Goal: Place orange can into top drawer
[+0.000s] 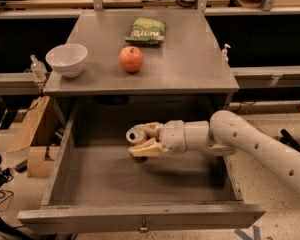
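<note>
The claw [140, 142], closed around the orange can [136, 135], hangs inside the open top drawer [140, 215], toward its back, with an apple [131, 59], bowl [66, 59] and green packet [146, 30] on the worktop [190, 59] above.

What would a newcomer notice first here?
The white arm reaching from the picture's right into the open drawer, its gripper shut on an orange can low inside it. Next, the red apple at the middle of the grey table, with a white bowl near its left edge and a green packet at the back.
</note>
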You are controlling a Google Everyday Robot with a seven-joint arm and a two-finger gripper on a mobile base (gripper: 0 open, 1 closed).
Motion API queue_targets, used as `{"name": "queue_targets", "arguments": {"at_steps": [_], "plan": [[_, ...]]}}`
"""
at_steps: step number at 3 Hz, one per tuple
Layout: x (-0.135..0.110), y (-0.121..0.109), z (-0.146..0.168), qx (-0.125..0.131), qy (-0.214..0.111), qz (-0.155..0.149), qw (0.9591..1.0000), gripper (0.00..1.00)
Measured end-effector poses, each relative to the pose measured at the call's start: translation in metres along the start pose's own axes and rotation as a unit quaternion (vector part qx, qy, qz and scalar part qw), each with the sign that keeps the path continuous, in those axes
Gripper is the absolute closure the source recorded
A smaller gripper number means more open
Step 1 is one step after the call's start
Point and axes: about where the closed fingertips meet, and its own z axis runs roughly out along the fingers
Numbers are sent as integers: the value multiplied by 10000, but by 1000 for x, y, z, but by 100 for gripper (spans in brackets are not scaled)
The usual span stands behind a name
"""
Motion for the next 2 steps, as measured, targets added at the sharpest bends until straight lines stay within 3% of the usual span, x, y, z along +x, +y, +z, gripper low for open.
{"name": "queue_targets", "arguments": {"at_steps": [2], "plan": [[30,9,25,-86,165,-150,9997,100]]}}
